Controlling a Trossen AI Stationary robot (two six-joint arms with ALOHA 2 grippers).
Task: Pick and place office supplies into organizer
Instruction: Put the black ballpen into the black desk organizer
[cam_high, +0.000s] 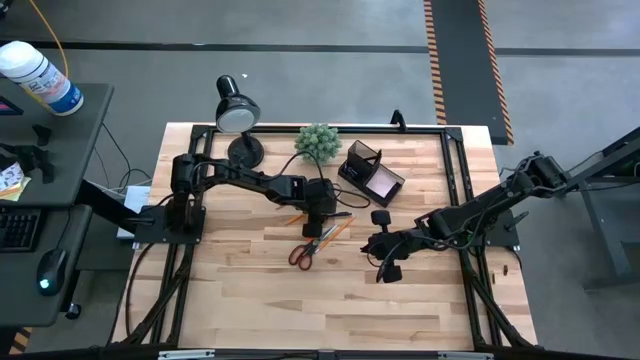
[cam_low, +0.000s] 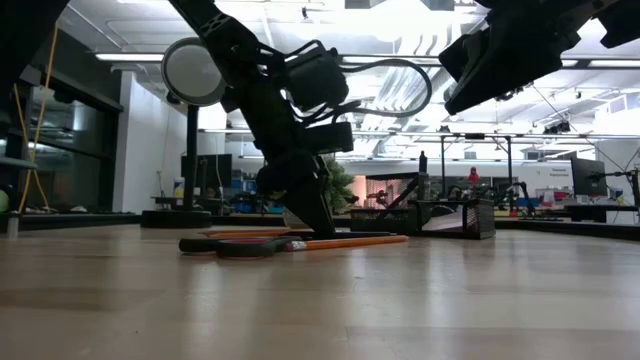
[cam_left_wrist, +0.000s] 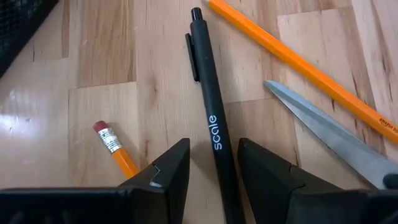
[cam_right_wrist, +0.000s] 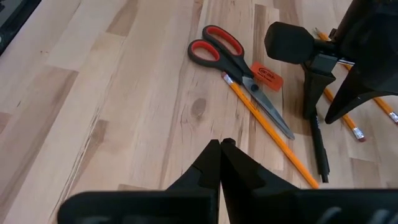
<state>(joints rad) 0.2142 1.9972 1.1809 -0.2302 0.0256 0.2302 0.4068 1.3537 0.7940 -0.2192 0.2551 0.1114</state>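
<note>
Your right gripper (cam_high: 372, 244) hung near-right of centre, fingers pressed shut on nothing, parked clear of the work. Mid-table, your left gripper (cam_left_wrist: 211, 171) stood part-open, straddling the black "scale" pen (cam_left_wrist: 211, 106), apparently lined up to pinch it; no grip yet. Red-and-black-handled scissors (cam_right_wrist: 239, 65) and an orange pencil (cam_right_wrist: 270, 134) lay alongside. Farther back, the dark plastic organizer (cam_high: 352, 165) held a pink sticky-note pad (cam_high: 381, 184) in its tray.

One camera looks straight down on the table (cam_high: 400, 290); another sits level at its surface; each wrist camera looks closely downward, both sharing the scissors (cam_right_wrist: 239, 62) and black pen (cam_left_wrist: 214, 118)
</note>
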